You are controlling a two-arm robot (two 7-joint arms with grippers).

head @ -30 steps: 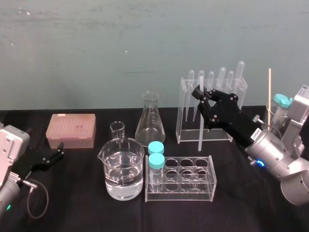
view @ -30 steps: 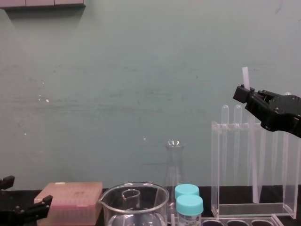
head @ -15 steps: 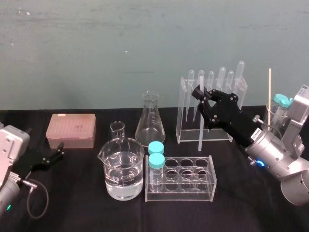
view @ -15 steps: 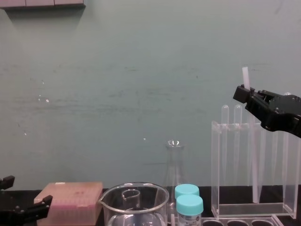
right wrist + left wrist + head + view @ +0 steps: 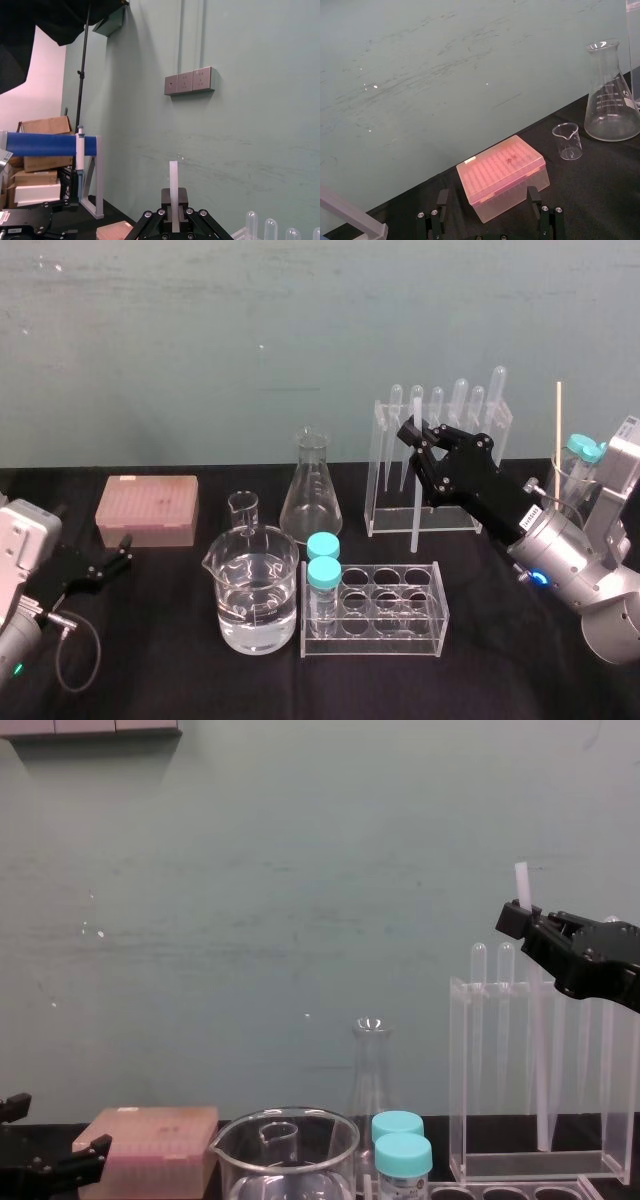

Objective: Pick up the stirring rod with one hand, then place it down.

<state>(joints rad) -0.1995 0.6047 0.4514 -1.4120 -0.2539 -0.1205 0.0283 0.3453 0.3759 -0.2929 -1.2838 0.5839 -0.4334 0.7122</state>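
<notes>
The stirring rod [image 5: 413,510] is a thin translucent-white stick held upright just in front of the clear rack [image 5: 385,475] of pipettes. My right gripper [image 5: 411,432] is shut on its upper part, and a short length sticks up above the jaws. In the chest view the stirring rod [image 5: 537,1060] hangs down from the right gripper [image 5: 516,916] in line with the rack. The right wrist view has the stirring rod [image 5: 173,192] pinched between the fingers [image 5: 160,216]. My left gripper [image 5: 100,568] rests open at the table's left, near the pink box.
A pink tip box [image 5: 148,510] sits back left. A water-filled beaker [image 5: 258,600], a small beaker [image 5: 243,510] and a conical flask [image 5: 311,490] stand mid-table. A low clear tube rack [image 5: 430,615] holds two blue-capped vials [image 5: 322,575]. A thin stick [image 5: 558,430] stands far right.
</notes>
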